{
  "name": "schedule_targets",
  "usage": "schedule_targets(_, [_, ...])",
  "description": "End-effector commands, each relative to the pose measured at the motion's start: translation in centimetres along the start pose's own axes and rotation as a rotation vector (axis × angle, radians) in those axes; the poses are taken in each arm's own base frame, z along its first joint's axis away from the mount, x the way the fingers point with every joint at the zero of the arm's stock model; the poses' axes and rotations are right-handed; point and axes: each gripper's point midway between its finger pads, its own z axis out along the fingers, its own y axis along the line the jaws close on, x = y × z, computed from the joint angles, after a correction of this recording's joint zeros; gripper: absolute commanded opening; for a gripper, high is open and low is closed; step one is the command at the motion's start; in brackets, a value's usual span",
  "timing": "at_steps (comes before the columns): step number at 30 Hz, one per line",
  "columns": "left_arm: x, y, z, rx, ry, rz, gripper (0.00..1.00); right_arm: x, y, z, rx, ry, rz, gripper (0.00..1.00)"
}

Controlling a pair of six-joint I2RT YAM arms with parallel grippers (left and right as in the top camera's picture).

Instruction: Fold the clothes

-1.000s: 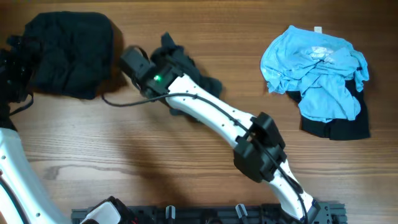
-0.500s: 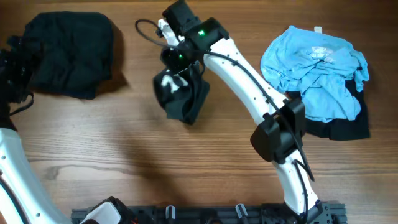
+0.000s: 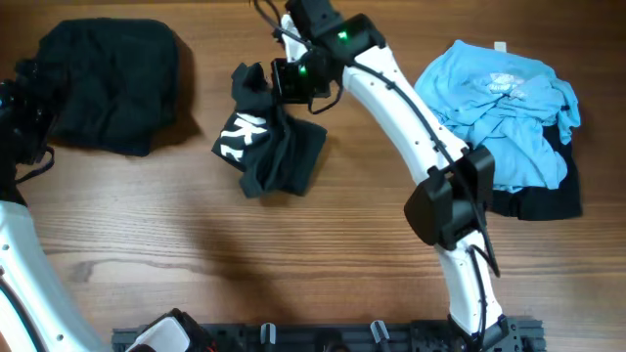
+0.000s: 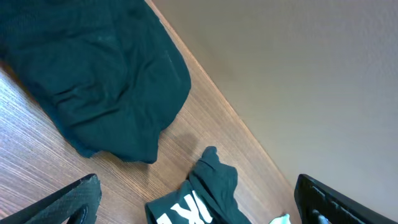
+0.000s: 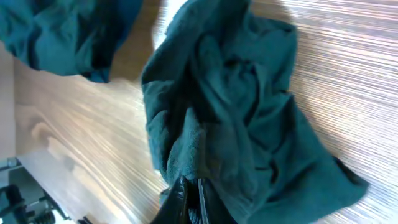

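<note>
A black T-shirt with white block letters [image 3: 266, 145] hangs crumpled at the middle of the table, its lower part on the wood. My right gripper [image 3: 290, 86] is shut on its upper edge. In the right wrist view, the closed fingers [image 5: 186, 200] pinch a fold of this dark fabric [image 5: 239, 124]. A dark bundled shirt [image 3: 110, 83] lies at the far left. My left gripper [image 3: 22, 103] stands beside it, wide open and holding nothing [image 4: 198, 190]. Its view shows the dark bundle [image 4: 93, 81] and the lettered shirt [image 4: 202, 199]. A light blue shirt [image 3: 494, 108] lies at the far right.
A black garment [image 3: 533, 200] sticks out from under the light blue shirt. The right arm's white links [image 3: 411, 127] cross above the table from the near edge toward the middle. A black rail [image 3: 323, 337] runs along the near edge.
The right arm has moved a little to the right and turned its gripper, holding the dark shirt. The shirt has unfurled to the left and now shows its white letters. The left arm stayed still.
</note>
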Motion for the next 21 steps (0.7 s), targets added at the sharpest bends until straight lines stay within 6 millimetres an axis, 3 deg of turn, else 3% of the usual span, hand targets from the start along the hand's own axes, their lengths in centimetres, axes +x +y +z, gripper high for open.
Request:
schedule_targets(1, [-0.3, -0.1, -0.2, 0.005, -0.005, 0.024, 1.00, -0.6, -1.5, 0.0, 0.085, -0.039, 0.075, 0.04])
schedule_targets(5, [-0.2, -0.1, -0.2, 0.003, -0.002, 0.022, 1.00, -2.4, -5.1, -0.1, 0.112, -0.081, 0.230, 0.04])
schedule_targets(7, [-0.1, -0.1, -0.2, 0.002, 0.000, 0.021, 1.00, -2.6, -8.3, 0.0, 0.140, -0.069, 0.320, 0.04])
schedule_targets(10, [-0.1, -0.1, -0.2, 0.002, 0.001, 0.021, 1.00, -1.7, -12.9, 0.8, 0.189, -0.009, 0.414, 0.04])
schedule_targets(14, [-0.1, -0.1, -0.2, 0.001, 0.002, 0.020, 1.00, -0.1, -16.6, 1.6, 0.233, 0.065, 0.500, 0.04])
schedule_targets(18, [-0.1, 0.0, -0.2, 0.001, 0.002, 0.019, 1.00, 1.1, -17.1, 1.4, 0.248, 0.112, 0.493, 0.04])
schedule_targets(21, [-0.1, 0.0, -0.2, 0.001, 0.002, 0.019, 1.00, 1.8, -16.1, 1.3, 0.197, 0.160, 0.441, 0.04])
